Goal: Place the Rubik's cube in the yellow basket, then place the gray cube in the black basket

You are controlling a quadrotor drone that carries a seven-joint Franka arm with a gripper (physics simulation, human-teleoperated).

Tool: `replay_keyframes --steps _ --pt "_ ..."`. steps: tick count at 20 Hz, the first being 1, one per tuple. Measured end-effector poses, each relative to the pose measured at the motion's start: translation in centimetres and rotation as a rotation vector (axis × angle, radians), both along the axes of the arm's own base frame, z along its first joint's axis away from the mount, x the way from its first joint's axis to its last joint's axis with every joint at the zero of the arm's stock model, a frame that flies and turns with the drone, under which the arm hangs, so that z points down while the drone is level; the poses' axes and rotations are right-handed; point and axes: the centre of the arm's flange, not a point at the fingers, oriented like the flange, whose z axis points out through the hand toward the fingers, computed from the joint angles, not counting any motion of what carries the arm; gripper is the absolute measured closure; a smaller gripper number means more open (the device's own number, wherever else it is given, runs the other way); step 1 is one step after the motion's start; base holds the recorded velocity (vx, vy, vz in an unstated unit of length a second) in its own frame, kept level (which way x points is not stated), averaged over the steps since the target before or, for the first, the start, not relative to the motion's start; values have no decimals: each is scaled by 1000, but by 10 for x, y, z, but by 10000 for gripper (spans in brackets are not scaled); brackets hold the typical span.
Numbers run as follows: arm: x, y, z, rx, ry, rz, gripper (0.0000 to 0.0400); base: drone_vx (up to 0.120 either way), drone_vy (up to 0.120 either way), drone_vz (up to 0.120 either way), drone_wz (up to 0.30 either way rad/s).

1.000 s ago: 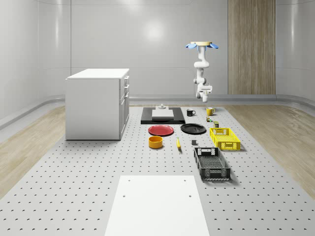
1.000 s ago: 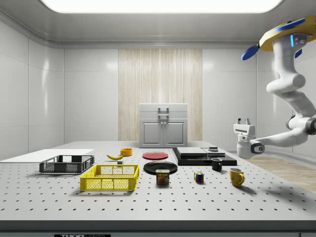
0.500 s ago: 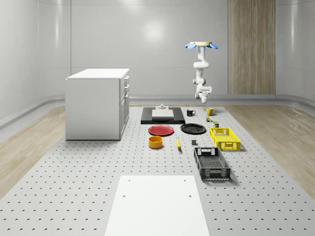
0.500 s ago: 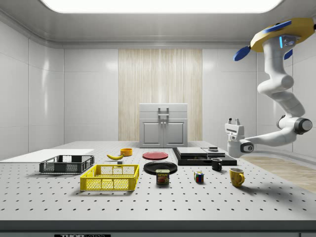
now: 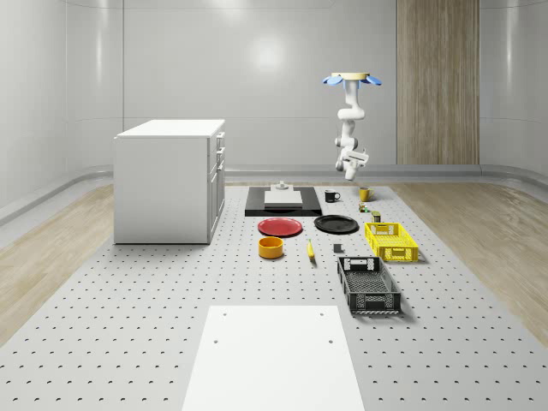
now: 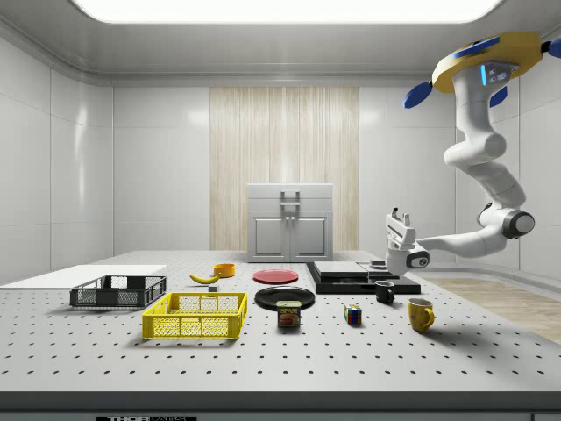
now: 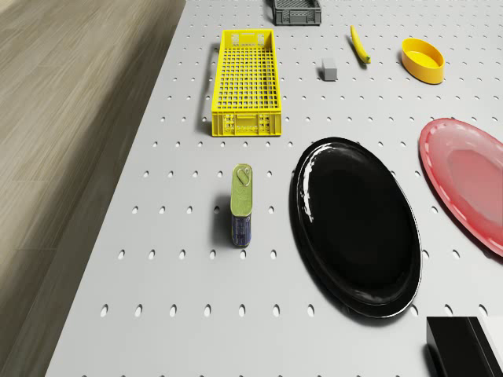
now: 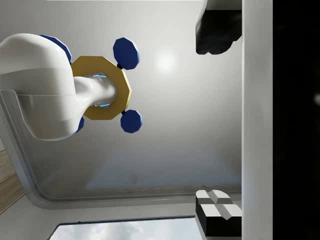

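Observation:
The Rubik's cube [image 6: 353, 315] sits on the table between a tin can [image 6: 288, 314] and a yellow mug [image 6: 420, 313]. The yellow basket [image 6: 196, 316] [image 7: 245, 78] stands empty, and the black basket [image 5: 368, 285] lies beyond it. The small gray cube [image 7: 329, 69] rests on the table beside the yellow basket. The drone [image 6: 478, 63] hovers high over the table's far end. Its arm hangs down and bends back up, so my gripper [image 6: 397, 211] points upward above the black mug [image 6: 384, 292]. The fingers [image 8: 218, 27] are spread apart, open, with nothing between them.
A black plate [image 7: 355, 224], a red plate [image 7: 468, 181], a yellow bowl [image 7: 423, 60] and a banana [image 7: 359, 43] lie mid-table. A black slab [image 5: 283, 202] and a white cabinet [image 5: 169, 180] stand further along. A white sheet [image 5: 274, 355] covers the near end.
The drone and arm have shifted toward the side view's left. The gripper has risen a little and tilted, coming from beyond the yellow mug to above the black mug.

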Motion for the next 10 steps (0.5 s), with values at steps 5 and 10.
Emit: replay_keyframes --steps 5,10 --pt "0 36 -24 -440 -2 -14 0 120 0 0 0" --pt "3 64 -93 -1208 -2 -40 0 120 0 -72 0"
